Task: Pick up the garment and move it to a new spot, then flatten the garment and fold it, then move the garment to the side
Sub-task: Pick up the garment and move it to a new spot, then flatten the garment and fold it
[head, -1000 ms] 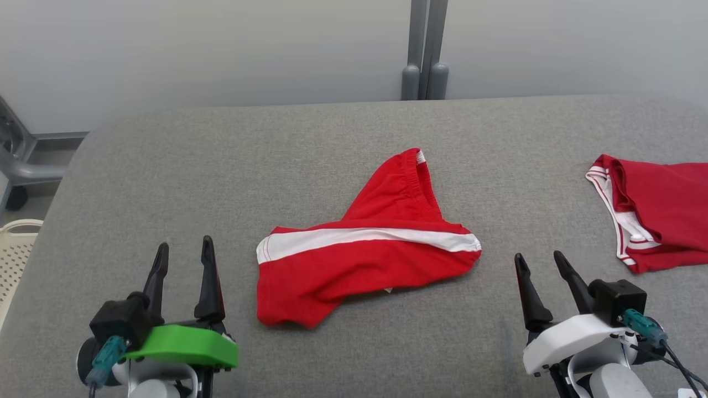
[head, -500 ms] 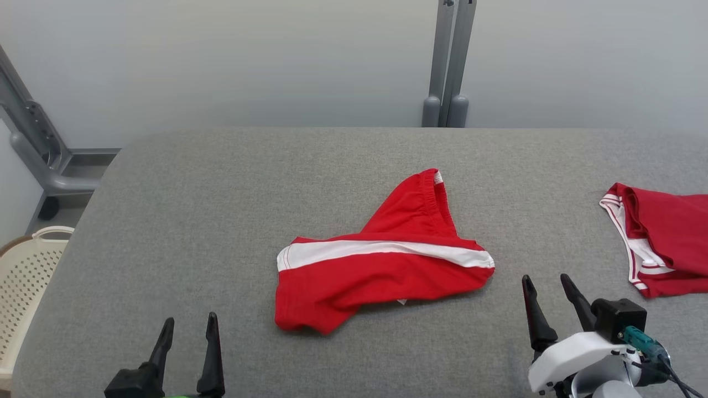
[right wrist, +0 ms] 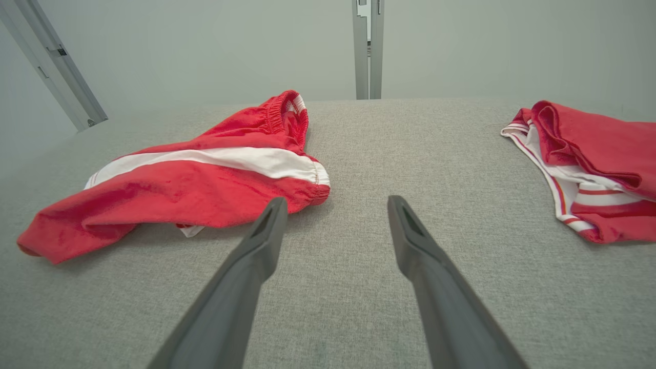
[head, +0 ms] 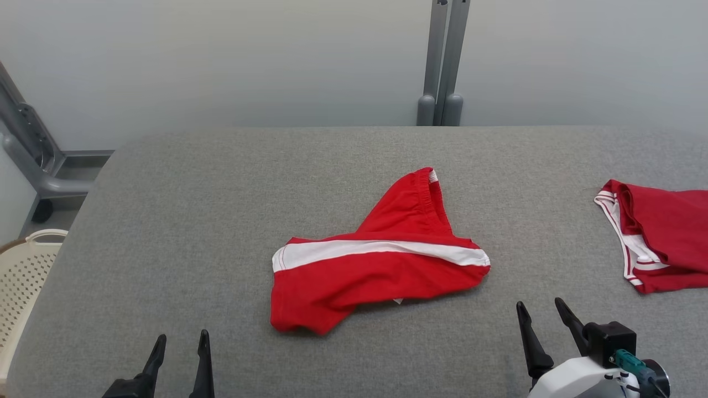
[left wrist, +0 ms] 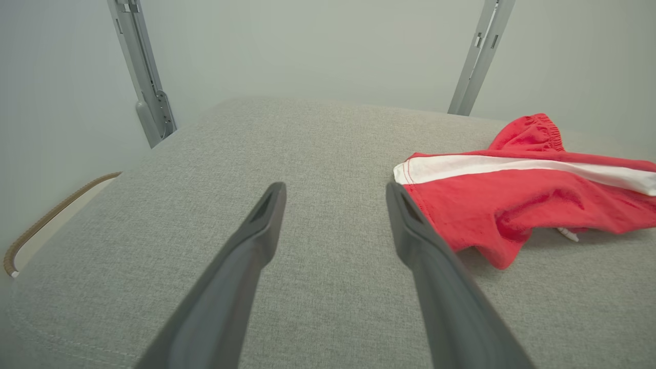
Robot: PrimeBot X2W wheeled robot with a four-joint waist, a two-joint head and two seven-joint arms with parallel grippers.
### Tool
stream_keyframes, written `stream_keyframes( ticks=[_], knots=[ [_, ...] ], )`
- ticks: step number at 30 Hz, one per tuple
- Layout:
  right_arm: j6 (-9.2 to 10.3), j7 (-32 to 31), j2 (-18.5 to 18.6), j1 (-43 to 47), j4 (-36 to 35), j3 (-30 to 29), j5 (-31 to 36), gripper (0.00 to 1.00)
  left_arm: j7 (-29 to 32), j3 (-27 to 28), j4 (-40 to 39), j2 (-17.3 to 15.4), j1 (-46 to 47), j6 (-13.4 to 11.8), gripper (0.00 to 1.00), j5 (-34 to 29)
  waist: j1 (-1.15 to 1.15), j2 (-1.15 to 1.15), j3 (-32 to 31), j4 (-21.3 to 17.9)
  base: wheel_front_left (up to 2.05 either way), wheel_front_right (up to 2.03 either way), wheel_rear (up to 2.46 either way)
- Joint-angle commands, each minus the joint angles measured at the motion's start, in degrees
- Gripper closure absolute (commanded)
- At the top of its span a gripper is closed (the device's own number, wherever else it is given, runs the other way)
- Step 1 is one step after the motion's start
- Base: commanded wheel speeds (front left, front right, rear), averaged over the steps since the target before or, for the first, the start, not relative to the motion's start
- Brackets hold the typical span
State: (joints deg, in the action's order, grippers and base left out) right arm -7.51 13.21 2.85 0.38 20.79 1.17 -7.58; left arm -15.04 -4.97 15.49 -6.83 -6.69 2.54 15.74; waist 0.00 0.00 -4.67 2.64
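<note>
Red garment (head: 376, 271) lies unmoved; left claw (head: 183, 334) and right claw (head: 538, 302), both spread apart, show lower than before.

Soft matt red cloth garment (head: 376, 276); coarse woven grey table (head: 221, 193) covering (basket (head: 22, 287): cream plastic).

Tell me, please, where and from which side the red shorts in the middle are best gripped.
Probably the two ends of the white-striped band on the red shorts: the left end for the left gripper, the right end for the right gripper, each coming in low from its own side. Both ends are free edges nearest those open grippers.
</note>
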Motion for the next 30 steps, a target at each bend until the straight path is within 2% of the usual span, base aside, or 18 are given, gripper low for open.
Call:
stream_keyframes(
  ticks=[1, 4, 22, 27, 30],
  knots=[
    [0.06, -0.21, 0.11, 0.64, -0.49, 0.13, 0.19, 0.00, -0.16, 0.26, 0.25, -0.36, 0.75, 0.24, 0.00, -0.41, 0.00, 0.00, 0.25, -0.31, 0.00, 0.00, 0.00],
    [0.05, -0.20, 0.12, 0.64, -1.08, -0.19, -0.52, 0.00, -0.16, 0.62, -0.27, 0.04, 0.97, -0.21, 0.00, -0.76, 0.00, 0.00, 0.54, -0.52, 0.00, 0.00, 0.00],
    [0.05, -1.27, 0.11, -0.85, -2.69, 0.44, -0.39, 0.00, -0.17, 1.41, 1.25, 1.18, 1.79, 1.01, 0.00, -1.21, 0.00, 0.00, 1.28, -0.75, 0.00, 0.00, 0.00],
    [0.05, -4.81, 0.08, -2.32, -3.44, -0.34, 0.37, 0.00, 1.24, 0.23, 2.91, 1.15, 3.85, 2.02, 0.00, 0.10, 0.00, 0.00, 1.90, -1.12, 0.00, 0.00, 0.00],
    [0.05, -9.62, 0.07, -4.13, -2.60, -0.16, 1.94, 0.00, 5.36, -0.75, 4.11, 1.19, 6.95, 2.91, 0.00, 1.57, 0.00, 0.00, 2.93, -1.26, 0.00, 0.00, 0.00]
  ],
)
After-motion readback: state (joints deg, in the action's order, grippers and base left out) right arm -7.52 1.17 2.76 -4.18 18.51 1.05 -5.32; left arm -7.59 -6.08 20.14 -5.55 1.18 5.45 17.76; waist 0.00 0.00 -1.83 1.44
